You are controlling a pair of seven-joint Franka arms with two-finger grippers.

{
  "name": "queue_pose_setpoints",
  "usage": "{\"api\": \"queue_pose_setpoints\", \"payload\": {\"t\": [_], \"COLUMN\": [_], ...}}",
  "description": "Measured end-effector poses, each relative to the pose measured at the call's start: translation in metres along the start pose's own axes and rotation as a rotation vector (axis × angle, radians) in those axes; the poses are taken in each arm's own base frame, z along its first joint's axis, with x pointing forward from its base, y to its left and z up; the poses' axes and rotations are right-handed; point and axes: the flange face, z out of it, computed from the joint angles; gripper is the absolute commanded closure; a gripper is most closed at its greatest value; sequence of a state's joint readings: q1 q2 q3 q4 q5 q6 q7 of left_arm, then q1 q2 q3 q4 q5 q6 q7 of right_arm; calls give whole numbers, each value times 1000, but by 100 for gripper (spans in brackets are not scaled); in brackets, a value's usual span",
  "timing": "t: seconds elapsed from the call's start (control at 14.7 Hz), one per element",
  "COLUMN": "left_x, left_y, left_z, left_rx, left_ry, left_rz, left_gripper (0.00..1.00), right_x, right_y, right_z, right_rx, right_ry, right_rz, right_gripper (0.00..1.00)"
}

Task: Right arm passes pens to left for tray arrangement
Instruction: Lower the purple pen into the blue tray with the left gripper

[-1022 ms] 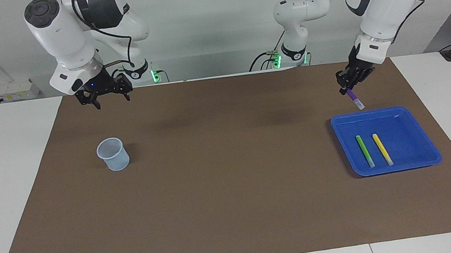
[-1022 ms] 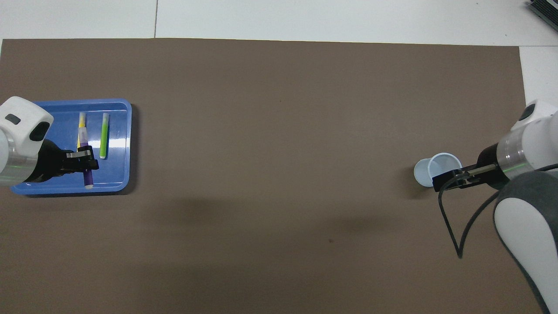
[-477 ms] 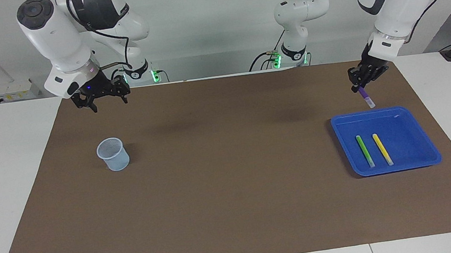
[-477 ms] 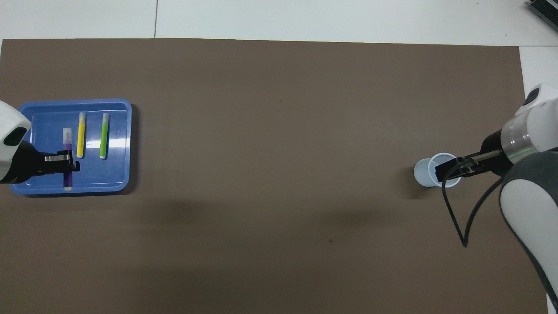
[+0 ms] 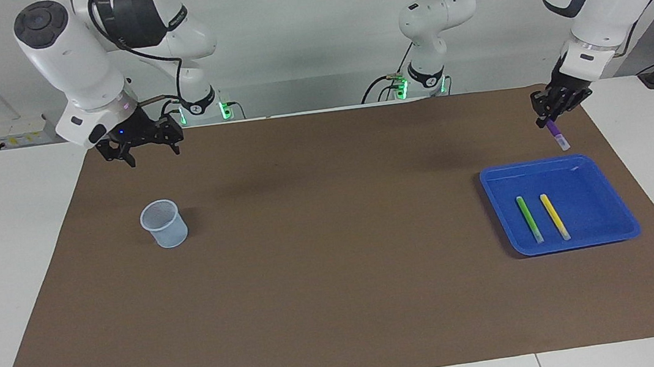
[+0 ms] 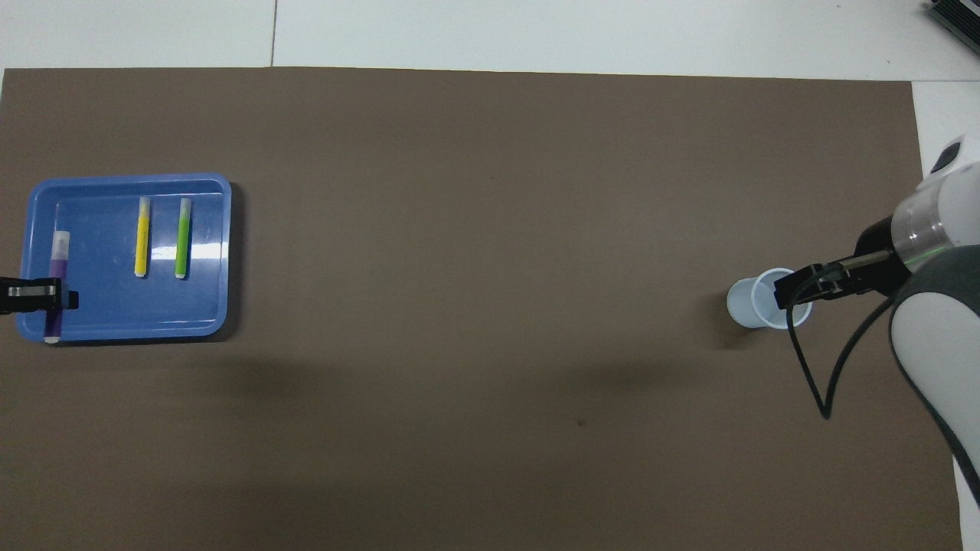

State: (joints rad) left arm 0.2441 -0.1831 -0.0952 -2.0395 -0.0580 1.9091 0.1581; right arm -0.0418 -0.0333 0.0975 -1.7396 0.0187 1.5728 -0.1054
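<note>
Left gripper is hanging in the air w/ fingers clamped on the purple pen, pale tip slanting down, over the blue tray. Green pen & yellow pen are lying side by side in the tray, apart. Right gripper is waiting w/ jaws apart, raised above the mat near the light-blue cup.
</note>
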Motion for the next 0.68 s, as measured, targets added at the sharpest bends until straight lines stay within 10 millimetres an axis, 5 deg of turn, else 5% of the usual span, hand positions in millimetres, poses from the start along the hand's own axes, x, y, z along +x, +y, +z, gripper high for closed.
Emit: {"api": "queue_pose_setpoints", "payload": {"t": [0.68], "left_x": [-7], "left_y": [-51], "left_z": [-3], "left_rx": [25], "left_ry": [19], "left_rz": [47], "left_gripper": [100], "right_x": [1], "right_y": [-1], "right_z": [-1], "right_rx": [0], "right_ry": [3], "right_rz": [-2], "right_gripper": [0]}}
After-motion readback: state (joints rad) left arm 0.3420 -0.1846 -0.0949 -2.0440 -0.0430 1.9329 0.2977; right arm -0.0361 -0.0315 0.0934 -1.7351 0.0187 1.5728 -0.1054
